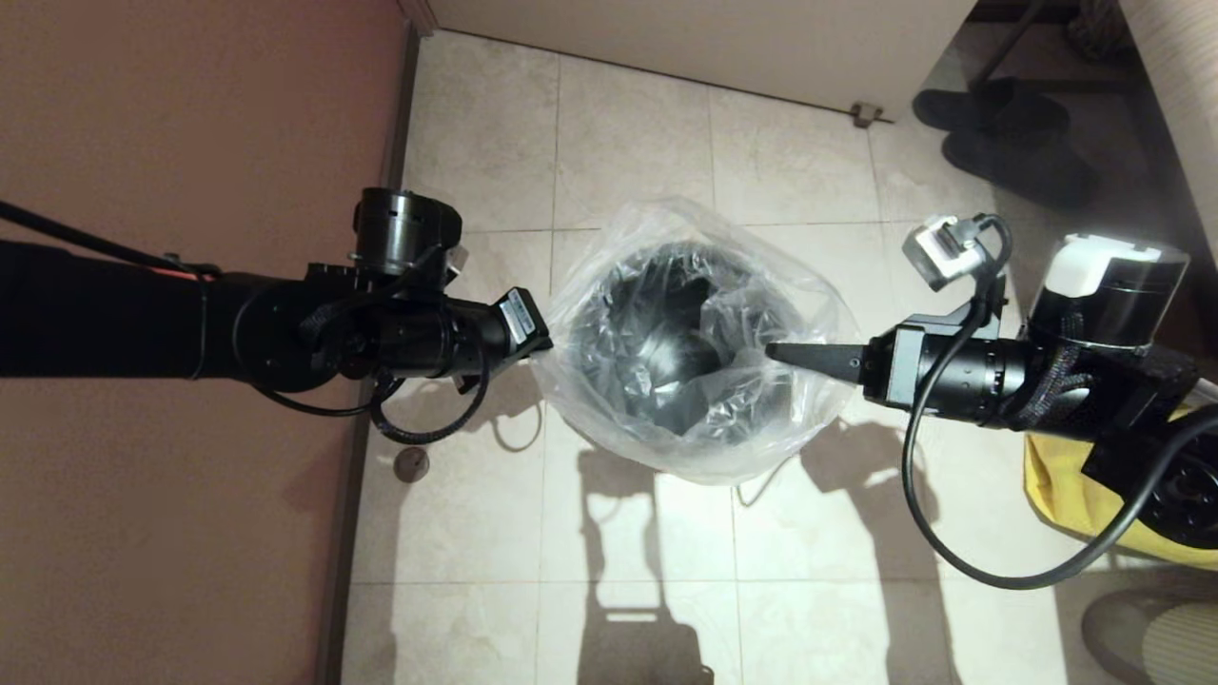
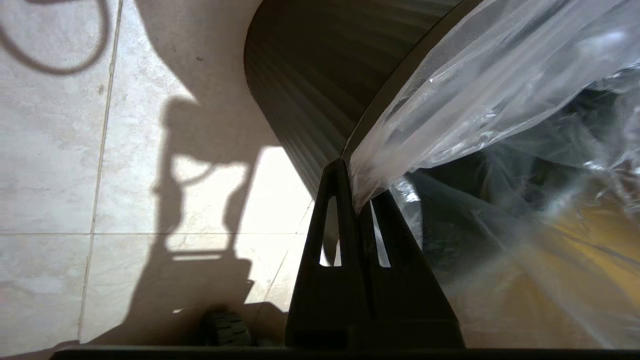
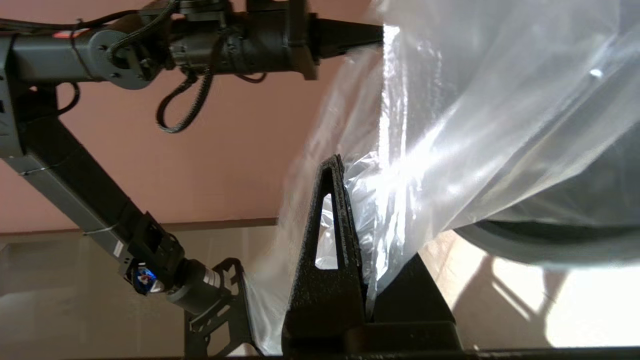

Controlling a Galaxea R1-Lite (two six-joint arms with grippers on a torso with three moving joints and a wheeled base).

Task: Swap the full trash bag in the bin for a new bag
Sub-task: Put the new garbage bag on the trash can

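New bag (image 1: 695, 285) draped over bin (image 1: 666, 362) on floor (image 1: 628, 124), stretched between grippers. Left gripper (image 2: 357, 200) jaws clamped on bag's left edge; right gripper (image 3: 360, 240) jaws clamped on right edge.

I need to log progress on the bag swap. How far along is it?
Done: the yellow bag lies on the floor beside the right arm, and the new bag hangs open inside the bin. In hand: the left tool and right tool each pinch the bag's edge on opposite sides. Left: folding that edge over the rim and letting go.
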